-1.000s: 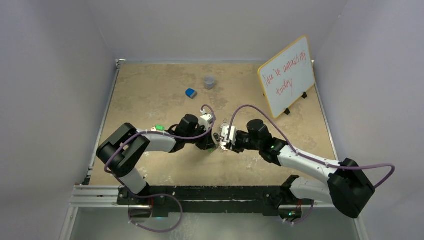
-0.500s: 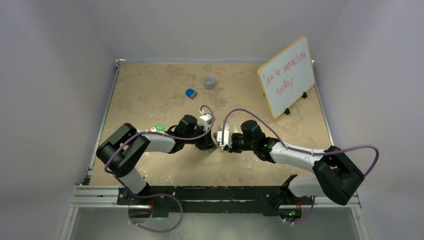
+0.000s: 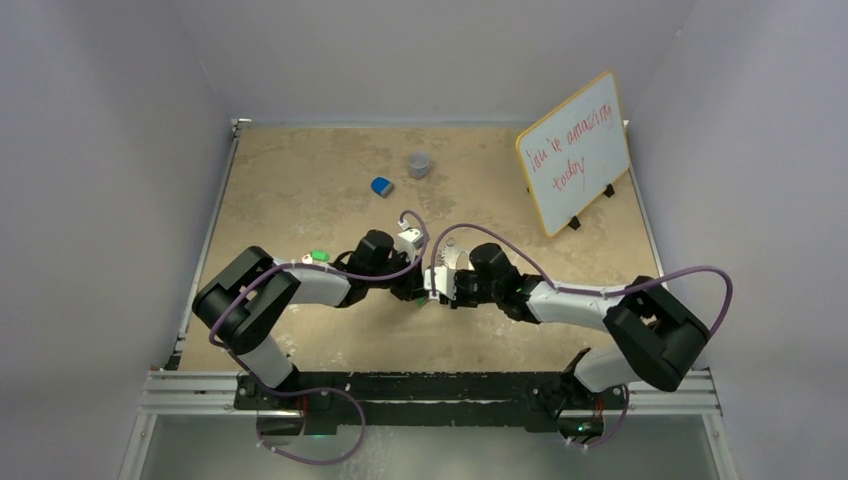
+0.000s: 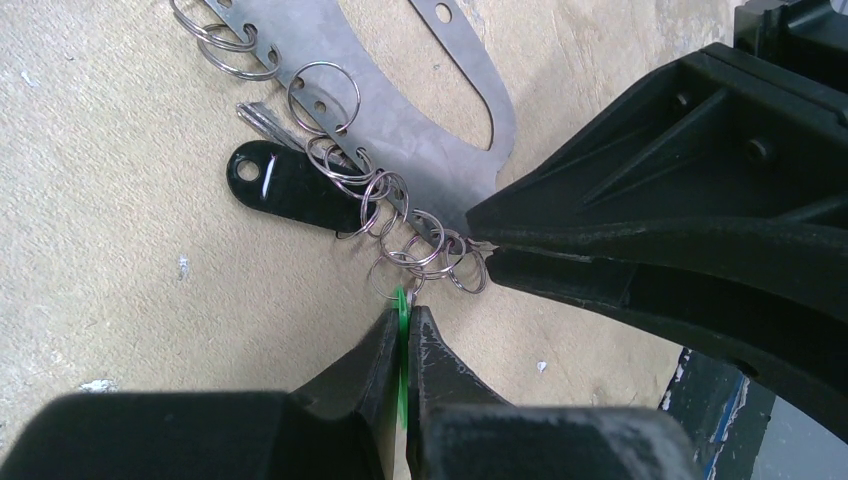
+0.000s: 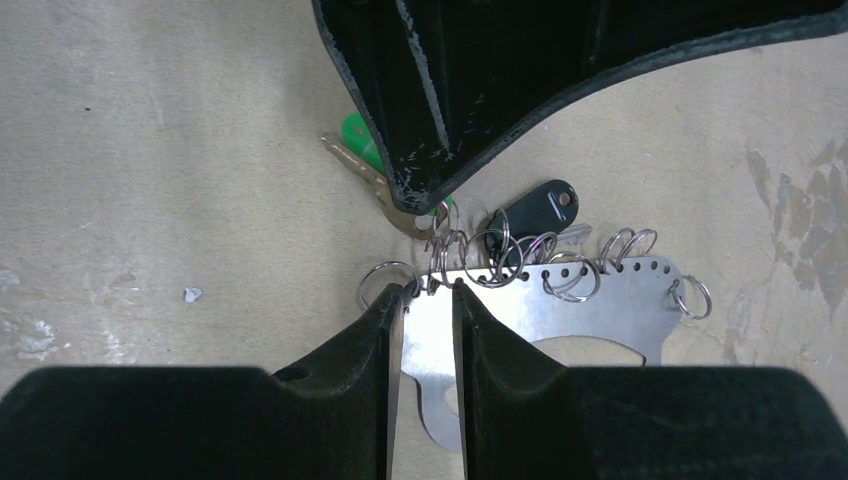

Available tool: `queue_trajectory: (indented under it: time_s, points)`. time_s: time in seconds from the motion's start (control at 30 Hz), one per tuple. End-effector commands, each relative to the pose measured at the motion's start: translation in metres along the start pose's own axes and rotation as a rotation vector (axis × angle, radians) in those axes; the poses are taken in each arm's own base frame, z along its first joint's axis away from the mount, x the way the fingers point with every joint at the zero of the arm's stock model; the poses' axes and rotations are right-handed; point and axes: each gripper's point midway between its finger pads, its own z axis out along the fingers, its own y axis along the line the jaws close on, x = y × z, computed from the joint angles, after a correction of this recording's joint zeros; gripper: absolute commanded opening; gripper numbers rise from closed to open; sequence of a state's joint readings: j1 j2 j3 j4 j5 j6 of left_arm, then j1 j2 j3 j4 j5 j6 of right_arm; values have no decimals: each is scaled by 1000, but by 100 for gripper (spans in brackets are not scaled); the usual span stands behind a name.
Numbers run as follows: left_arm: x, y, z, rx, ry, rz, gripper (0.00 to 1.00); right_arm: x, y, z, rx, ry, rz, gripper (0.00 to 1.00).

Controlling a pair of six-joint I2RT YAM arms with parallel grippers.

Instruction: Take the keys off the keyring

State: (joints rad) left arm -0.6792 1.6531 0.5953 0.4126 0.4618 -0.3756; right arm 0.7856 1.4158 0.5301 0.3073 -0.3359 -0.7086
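The keyring is a flat silver metal plate [image 4: 400, 90] with a row of holes carrying several small split rings and a black tag [image 4: 285, 185]. It lies on the tan table mid-front. My left gripper [image 4: 405, 312] is shut on the green head of a key [image 4: 402, 305] that hangs on one ring. My right gripper [image 5: 430, 290] stands nearly shut, its tips on the plate's ringed corner [image 5: 520, 300]. The key's green head [image 5: 355, 135] and blade [image 5: 372, 182] show under the left finger [image 5: 450, 80]. In the top view both grippers [image 3: 420, 288] [image 3: 437, 284] meet tip to tip.
A blue lump [image 3: 381, 186] and a grey cup [image 3: 418, 164] stand further back on the table. A whiteboard [image 3: 574, 152] leans at the back right. A small green thing [image 3: 318, 256] shows beside the left arm. Walls close in on the left, right and back.
My right gripper has come down beside the left gripper, and its arm has folded in. The left arm has stayed in place.
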Motion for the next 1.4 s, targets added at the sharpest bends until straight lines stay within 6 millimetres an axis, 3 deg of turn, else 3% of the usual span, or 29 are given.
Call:
queue_trajectory:
  time_s: [0.0, 0.53, 0.63, 0.73, 0.8, 0.93, 1.2, 1.37]
  points:
    - [11, 5, -4, -14, 25, -11, 0, -19, -24, 2, 71, -36, -55, 26]
    - [10, 4, -5, -13, 20, -11, 0, -12, -9, 13, 13, 9, -87, 23]
    - [10, 4, -5, -13, 21, -10, 0, -11, -11, 16, 17, 20, -81, 16]
    - [10, 4, -5, -15, 23, -11, 0, -9, -11, 18, 15, 30, -70, 1]
    - [11, 6, -6, -26, 23, -13, 0, -11, -12, 17, 19, 26, -70, 0]
    - [11, 13, -9, -59, 15, -34, 0, -18, -10, 12, 16, -10, -70, 0]
    - [8, 17, -17, -63, -8, -71, 0, -42, -24, -3, 92, -86, -96, 0]
    - [3, 12, -19, -43, -28, -76, 0, -80, -34, -13, 130, -231, -88, 0]
